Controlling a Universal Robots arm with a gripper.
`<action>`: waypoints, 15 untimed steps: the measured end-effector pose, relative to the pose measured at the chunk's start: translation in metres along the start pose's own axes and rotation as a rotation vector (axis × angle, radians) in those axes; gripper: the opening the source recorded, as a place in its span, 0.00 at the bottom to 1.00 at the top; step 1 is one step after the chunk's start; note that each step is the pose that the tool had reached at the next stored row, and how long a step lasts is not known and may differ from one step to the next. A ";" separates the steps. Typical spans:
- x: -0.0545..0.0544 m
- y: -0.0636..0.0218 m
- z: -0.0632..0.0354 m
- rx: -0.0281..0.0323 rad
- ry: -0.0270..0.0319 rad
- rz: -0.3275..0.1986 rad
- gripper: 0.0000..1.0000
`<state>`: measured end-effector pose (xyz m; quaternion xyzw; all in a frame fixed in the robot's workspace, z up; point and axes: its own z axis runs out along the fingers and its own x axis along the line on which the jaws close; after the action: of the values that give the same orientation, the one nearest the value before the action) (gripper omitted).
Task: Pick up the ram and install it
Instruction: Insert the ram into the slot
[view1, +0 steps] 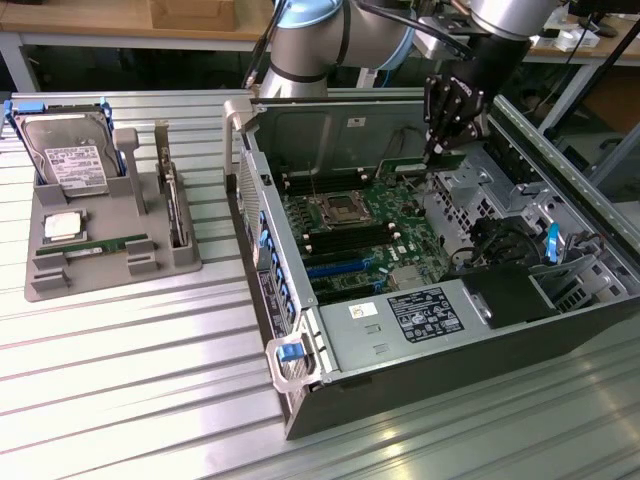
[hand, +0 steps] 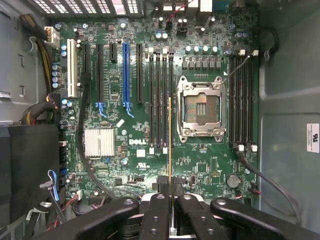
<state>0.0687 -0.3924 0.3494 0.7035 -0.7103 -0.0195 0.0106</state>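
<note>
Exterior view: a metal table carries a gray tray near its far edge, at the exterior view's left. In the tray's far corner lies a big silver hard drive. A square CPU chip sits just in front of it, and a thin green stick lies flat near the tray's front edge. An open PC case lies on its side in the middle of the table, w/ the green main board facing up. The arm reaches in from the far edge, and the gripper hangs over the far part of the board, near the case's back wall. What it holds is a thin green ram stick.

Wrist view: the camera looks straight down on the board. The two black fingers are pressed close together & pinch the ram – it shows edge-on, as one thin gold line. The ram hangs above the row of long black slots just beside the silver CPU socket. It lines up w/ the slot nearest the socket – I cannot tell if it touches. More slots run along the socket's other side. A silver cooling block and a blue slot sit farther off.
</note>
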 end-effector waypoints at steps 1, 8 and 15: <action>0.000 0.0000 0.0010 0.0000 0.0000 0.000 0.12; 0.000 -0.0003 0.0068 0.0000 0.0000 0.000 0.12; 0.000 -0.0005 0.0119 0.0000 0.0001 0.000 0.12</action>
<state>0.0687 -0.3924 0.3374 0.7035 -0.7103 -0.0195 0.0106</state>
